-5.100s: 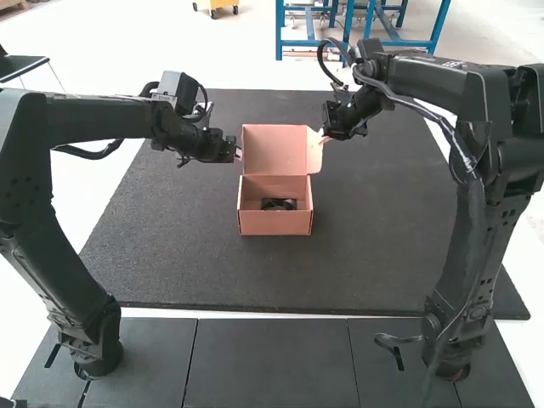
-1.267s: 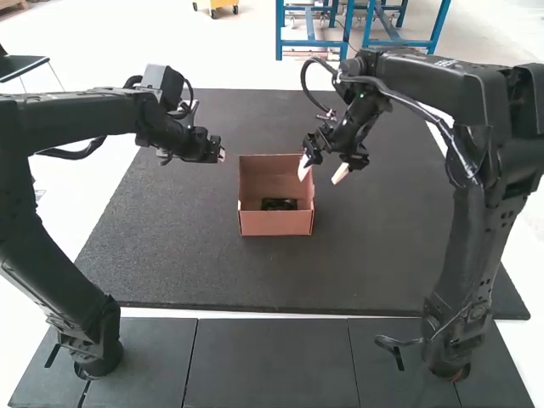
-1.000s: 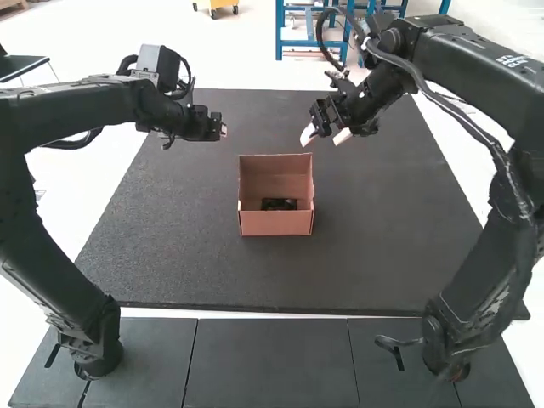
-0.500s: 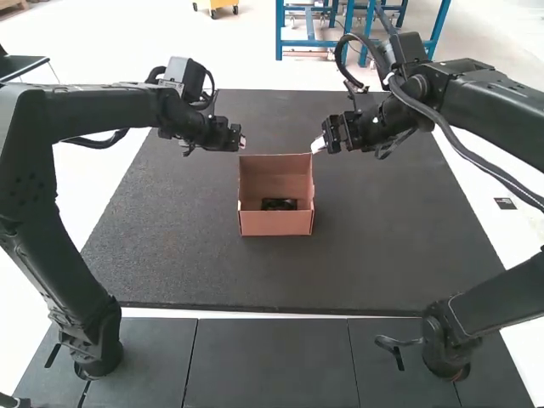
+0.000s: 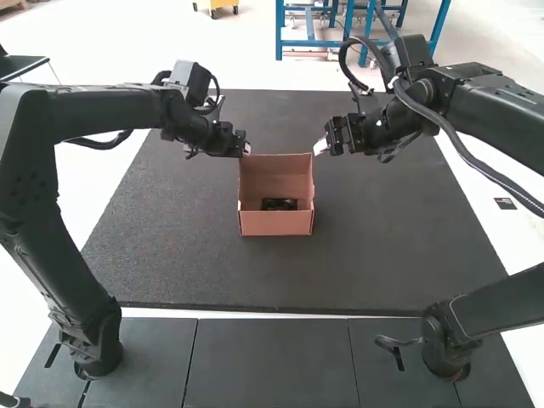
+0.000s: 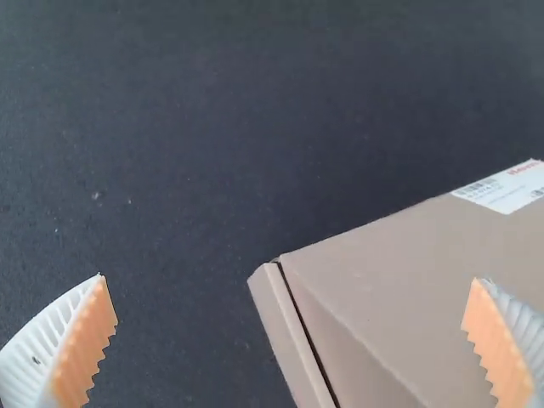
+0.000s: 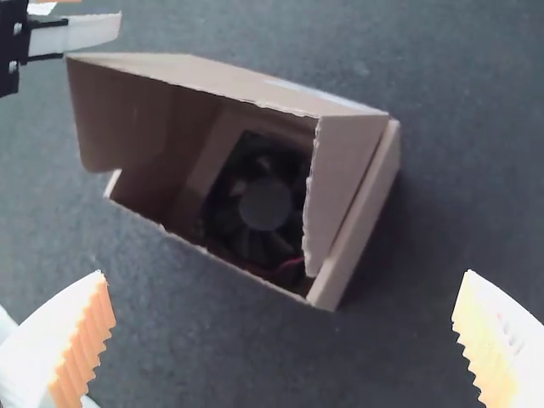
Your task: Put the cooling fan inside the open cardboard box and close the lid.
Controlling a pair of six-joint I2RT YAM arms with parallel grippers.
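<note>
Now the fan (image 5: 277, 204) lies inside the box (image 5: 274, 223), and its lid (image 5: 275, 172) stands upright along the far wall. Both claws gape empty: the left claw (image 5: 242, 150) is beside the lid's left top corner and the right claw (image 5: 321, 146) beside its right, the left one nearer.

The box (image 5: 275, 208) is plain brown cardboard, matt and smooth, ragged along one flap's edge, with a white paper label (image 6: 501, 185). The fan (image 7: 265, 204) looks like black plastic with a dull sheen. The mat (image 5: 170, 229) is dark, grainy and rough. The fingers (image 6: 38, 361) are white ribbed plastic with orange toothed pads (image 6: 82, 340).
</note>
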